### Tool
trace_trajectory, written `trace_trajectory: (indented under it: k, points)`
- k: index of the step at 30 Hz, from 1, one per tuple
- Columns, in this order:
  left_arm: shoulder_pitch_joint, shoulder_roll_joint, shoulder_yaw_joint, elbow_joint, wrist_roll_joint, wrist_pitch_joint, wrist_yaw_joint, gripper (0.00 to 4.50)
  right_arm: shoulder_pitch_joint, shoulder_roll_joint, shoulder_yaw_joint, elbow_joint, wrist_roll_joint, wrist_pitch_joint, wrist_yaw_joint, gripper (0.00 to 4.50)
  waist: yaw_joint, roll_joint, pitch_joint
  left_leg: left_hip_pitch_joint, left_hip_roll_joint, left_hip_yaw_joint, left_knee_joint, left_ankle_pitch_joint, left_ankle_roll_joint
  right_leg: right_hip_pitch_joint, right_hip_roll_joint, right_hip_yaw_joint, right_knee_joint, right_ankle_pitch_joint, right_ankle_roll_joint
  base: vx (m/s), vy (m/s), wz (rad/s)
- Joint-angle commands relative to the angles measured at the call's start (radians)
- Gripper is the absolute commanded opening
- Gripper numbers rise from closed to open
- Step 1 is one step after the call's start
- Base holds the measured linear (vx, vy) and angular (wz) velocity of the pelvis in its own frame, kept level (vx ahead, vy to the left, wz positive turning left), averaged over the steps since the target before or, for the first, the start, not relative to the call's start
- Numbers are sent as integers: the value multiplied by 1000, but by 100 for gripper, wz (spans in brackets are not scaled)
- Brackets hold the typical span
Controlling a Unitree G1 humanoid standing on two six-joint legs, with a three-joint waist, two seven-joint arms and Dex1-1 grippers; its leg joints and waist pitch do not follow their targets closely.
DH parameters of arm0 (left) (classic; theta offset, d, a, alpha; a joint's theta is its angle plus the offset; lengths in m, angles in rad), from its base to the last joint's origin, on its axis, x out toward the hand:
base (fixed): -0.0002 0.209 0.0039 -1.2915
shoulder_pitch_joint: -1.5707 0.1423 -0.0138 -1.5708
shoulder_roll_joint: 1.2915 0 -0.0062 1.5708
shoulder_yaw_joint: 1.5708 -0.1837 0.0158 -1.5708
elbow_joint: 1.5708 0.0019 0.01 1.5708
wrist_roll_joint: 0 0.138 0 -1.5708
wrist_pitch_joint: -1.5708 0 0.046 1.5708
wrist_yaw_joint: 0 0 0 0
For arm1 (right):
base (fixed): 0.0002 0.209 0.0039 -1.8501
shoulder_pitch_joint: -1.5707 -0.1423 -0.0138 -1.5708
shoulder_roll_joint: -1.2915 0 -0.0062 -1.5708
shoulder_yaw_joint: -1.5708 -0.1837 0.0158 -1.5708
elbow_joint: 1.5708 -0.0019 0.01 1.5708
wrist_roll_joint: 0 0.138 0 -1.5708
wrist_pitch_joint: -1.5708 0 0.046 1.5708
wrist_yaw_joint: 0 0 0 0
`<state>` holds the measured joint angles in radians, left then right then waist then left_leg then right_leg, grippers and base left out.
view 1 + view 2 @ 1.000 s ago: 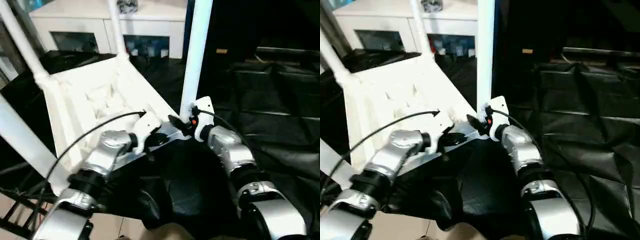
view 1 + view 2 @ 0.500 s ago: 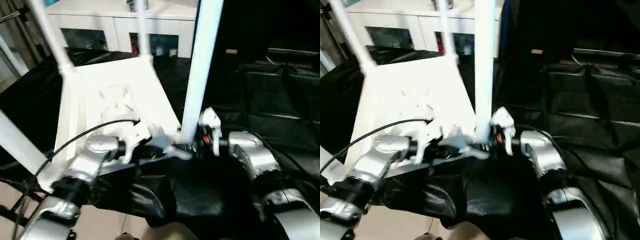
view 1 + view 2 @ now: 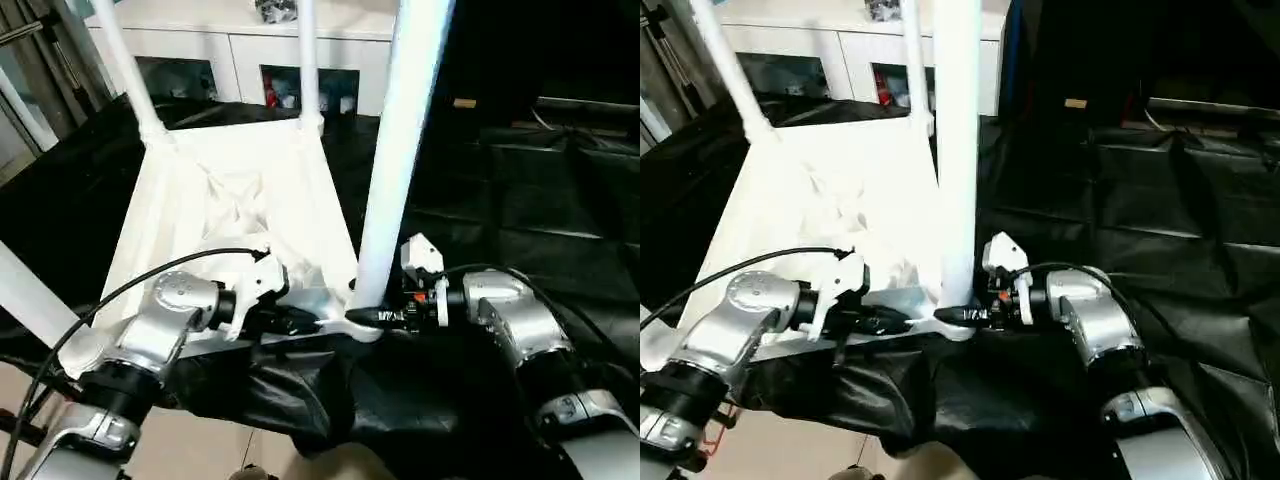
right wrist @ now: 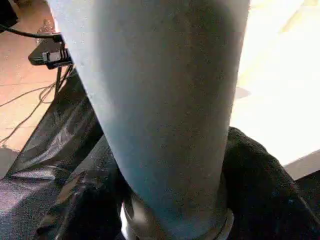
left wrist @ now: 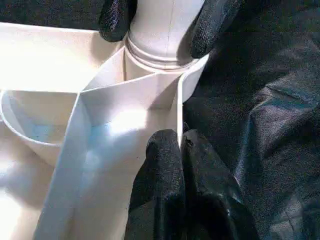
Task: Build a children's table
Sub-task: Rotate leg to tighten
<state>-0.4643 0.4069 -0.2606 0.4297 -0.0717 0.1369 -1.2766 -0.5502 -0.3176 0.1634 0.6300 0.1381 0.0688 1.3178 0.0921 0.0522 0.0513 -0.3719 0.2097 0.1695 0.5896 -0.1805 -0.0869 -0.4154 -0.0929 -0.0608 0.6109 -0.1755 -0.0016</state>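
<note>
White plastic tabletop (image 3: 235,210) lies upside down on black cloth (image 3: 560,200). Four long white tube legs stand in corners. Near leg (image 3: 395,160) grasped at base by right end effector (image 5: 160,22). Left end effector (image 5: 175,165) clenched on tabletop rim. Table looks nearly built; flipping left.

A wrinkled black cloth (image 3: 560,190) covers the counter and drapes over its near edge. Behind it stands a low white cabinet with glass doors (image 3: 240,60), small items dimly visible inside. Bare tan floor (image 3: 200,455) shows below, with thin black cables (image 4: 30,100) lying across it.
</note>
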Motion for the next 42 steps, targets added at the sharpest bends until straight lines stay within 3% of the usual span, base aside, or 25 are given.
trace_trajectory:
  k: [1,7,12,17,20,24,26,28,32,36,42]
  points:
    - [-1,-1,-7,-41,-17,-3,-16,0,14,1,15,-24,12,17,27,241,-2,-5,-71,7,14,8,-66,-200,66,60,-36,30,-61,-135,-275,0,0,0]
    - [-33,-59,15,3,6,1,117,0,18,72,-22,16,7,-4,-130,237,-5,-6,-70,5,13,8,-66,-197,60,58,-37,31,-62,-143,-270,0,0,0]
    - [-100,-146,28,91,62,2,309,0,-31,176,-76,143,-29,23,-443,236,-23,-9,-64,8,5,2,-75,-257,9,59,-40,30,-78,-298,-213,0,0,0]
    - [-152,-224,23,144,95,40,443,0,-59,264,-100,218,-56,32,-671,236,-38,-10,-64,6,3,3,-73,-248,20,57,-40,30,-83,-305,-206,0,0,0]
    - [-172,-262,21,161,109,61,505,0,-79,304,-106,254,-70,42,-764,236,-39,-10,-65,4,3,3,-72,-237,21,58,-39,29,-83,-291,-207,0,0,0]
    - [-186,-298,18,180,120,66,544,0,-101,338,-81,279,-105,8,-776,236,-41,-8,-66,6,5,3,-72,-254,31,57,-39,28,-83,-271,-216,0,0,0]
    - [-183,-297,11,177,120,56,530,0,-120,348,-102,297,-84,1,-774,306,-42,-7,-66,6,5,3,-73,-266,34,58,-40,28,-84,-277,-217,0,0,0]
    - [-176,-291,12,168,115,57,518,0,-128,347,-110,303,-73,4,-761,307,-44,-8,-64,7,5,2,-74,-278,35,57,-39,28,-86,-290,-217,0,0,0]
    - [-161,-265,10,153,107,43,482,0,-127,335,-105,288,-68,-5,-722,352,-47,-8,-65,5,6,1,-75,-278,37,58,-40,28,-84,-281,-218,0,0,0]
    - [-142,-231,17,128,89,22,419,0,-117,292,-74,261,-85,-51,-625,392,-51,-6,-70,3,7,3,-71,-244,53,62,-39,28,-76,-193,-248,0,0,0]
    - [-94,-149,19,64,38,-1,257,0,-71,173,-37,163,-44,-64,-334,392,-39,-3,-73,2,12,7,-63,-184,101,66,-35,25,-60,-58,-298,0,0,0]
